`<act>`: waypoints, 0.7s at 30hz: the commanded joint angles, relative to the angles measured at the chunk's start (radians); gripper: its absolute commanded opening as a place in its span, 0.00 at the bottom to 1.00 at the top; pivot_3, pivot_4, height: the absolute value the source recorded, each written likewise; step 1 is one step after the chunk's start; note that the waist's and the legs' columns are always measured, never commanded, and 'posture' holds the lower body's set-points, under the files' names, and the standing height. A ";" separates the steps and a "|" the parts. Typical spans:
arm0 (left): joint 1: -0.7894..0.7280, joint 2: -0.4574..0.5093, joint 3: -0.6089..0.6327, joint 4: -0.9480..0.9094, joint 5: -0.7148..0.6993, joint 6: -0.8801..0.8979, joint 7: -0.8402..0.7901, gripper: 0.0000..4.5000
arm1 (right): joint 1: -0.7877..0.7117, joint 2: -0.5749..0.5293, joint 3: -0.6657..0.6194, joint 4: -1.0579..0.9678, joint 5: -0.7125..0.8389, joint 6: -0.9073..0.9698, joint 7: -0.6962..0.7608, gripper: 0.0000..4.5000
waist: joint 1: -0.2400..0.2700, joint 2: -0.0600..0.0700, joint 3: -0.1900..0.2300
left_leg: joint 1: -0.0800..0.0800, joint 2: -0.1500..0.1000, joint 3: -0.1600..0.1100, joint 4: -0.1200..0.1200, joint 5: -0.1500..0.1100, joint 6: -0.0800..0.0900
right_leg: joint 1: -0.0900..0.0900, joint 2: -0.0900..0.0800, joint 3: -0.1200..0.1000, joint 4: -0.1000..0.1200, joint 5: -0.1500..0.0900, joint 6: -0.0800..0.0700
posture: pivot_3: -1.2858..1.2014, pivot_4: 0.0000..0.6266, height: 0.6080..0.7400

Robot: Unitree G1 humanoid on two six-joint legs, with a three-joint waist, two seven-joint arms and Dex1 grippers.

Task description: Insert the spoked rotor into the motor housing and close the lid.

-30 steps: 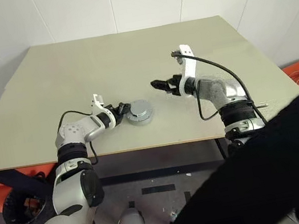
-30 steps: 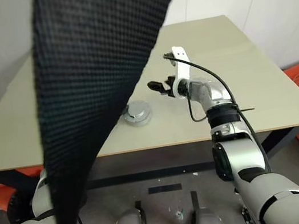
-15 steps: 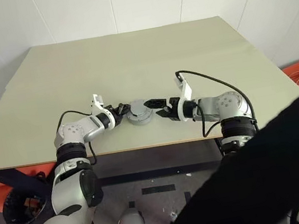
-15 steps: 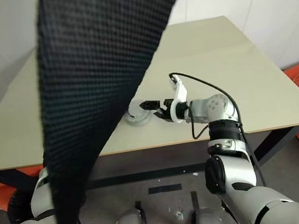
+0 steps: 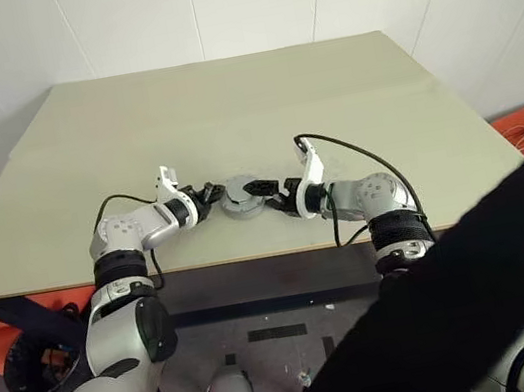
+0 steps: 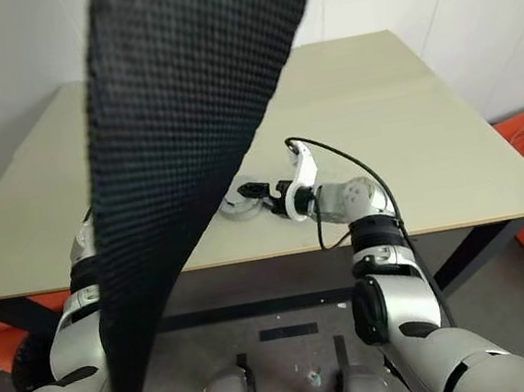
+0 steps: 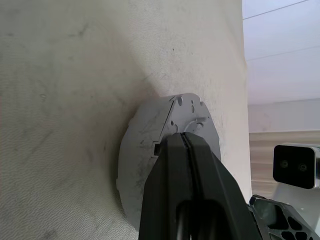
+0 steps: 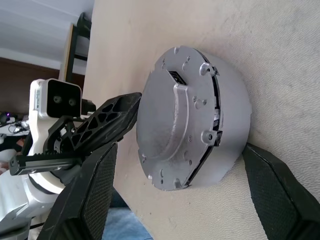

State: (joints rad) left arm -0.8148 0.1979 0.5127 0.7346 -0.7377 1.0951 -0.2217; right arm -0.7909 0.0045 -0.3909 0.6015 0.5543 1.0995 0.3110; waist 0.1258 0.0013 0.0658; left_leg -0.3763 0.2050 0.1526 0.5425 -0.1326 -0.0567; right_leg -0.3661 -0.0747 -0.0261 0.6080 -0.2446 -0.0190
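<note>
My right gripper stands spread wide, one finger on either side of the closed motor housing, neither pad clearly touching it. Its forearm lies low over the table, angled in from the right. My left gripper is pressed together, its tip against the housing's left side, arm bent in from the left edge. The housing sits near the table's front edge, between both hands, lid on top.

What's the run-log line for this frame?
left gripper: shut, against motor housing | right gripper: open, fingers straddling housing | lid: on housing | table
</note>
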 commanded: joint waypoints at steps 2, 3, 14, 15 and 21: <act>-0.003 0.014 0.000 -0.016 0.007 0.002 0.007 0.00 | -0.036 0.038 0.009 0.052 0.009 -0.041 -0.011 0.99 | -0.002 0.000 0.000 | 0.001 0.000 0.000 0.000 0.000 0.000 | 0.000 0.000 0.000 0.000 0.000 0.001 | 0.52 0.00 1.00; -0.003 0.014 0.000 -0.016 0.008 0.001 0.008 0.00 | -0.041 0.044 0.011 0.058 0.011 -0.044 -0.010 0.99 | -0.003 0.000 0.000 | 0.001 0.000 0.000 -0.001 0.000 0.000 | 0.000 0.000 0.000 0.001 0.000 0.001 | 0.52 0.00 1.00; -0.007 0.018 0.001 -0.008 0.010 -0.012 0.009 0.00 | -0.097 0.083 0.010 0.109 0.033 -0.063 0.008 0.99 | -0.009 0.000 0.000 | 0.000 0.001 -0.001 -0.003 0.001 -0.001 | -0.005 0.002 0.000 0.000 0.002 -0.004 | 0.52 0.00 1.00; -0.006 0.018 0.001 -0.007 0.010 -0.014 0.009 0.00 | -0.098 0.085 0.008 0.107 0.036 -0.060 0.008 0.99 | -0.008 0.000 0.000 | -0.001 0.001 -0.001 -0.002 0.000 -0.001 | -0.005 0.002 0.000 -0.001 0.002 -0.004 | 0.52 0.00 1.00; -0.005 0.018 0.002 -0.007 0.008 -0.017 0.009 0.00 | -0.113 0.099 -0.012 0.101 0.056 -0.052 0.008 0.99 | -0.003 0.000 0.000 | -0.004 0.001 0.000 -0.002 0.000 -0.001 | -0.008 0.002 -0.001 -0.001 0.002 -0.004 | 0.52 0.00 1.00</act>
State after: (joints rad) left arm -0.8143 0.2111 0.5192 0.7338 -0.7372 1.0756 -0.2139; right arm -0.8594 0.0873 -0.3967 0.7118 0.5634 1.0423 0.3035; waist 0.1225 0.0014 0.0658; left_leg -0.3804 0.2059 0.1524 0.5400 -0.1322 -0.0574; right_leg -0.3739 -0.0728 -0.0275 0.6069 -0.2425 -0.0226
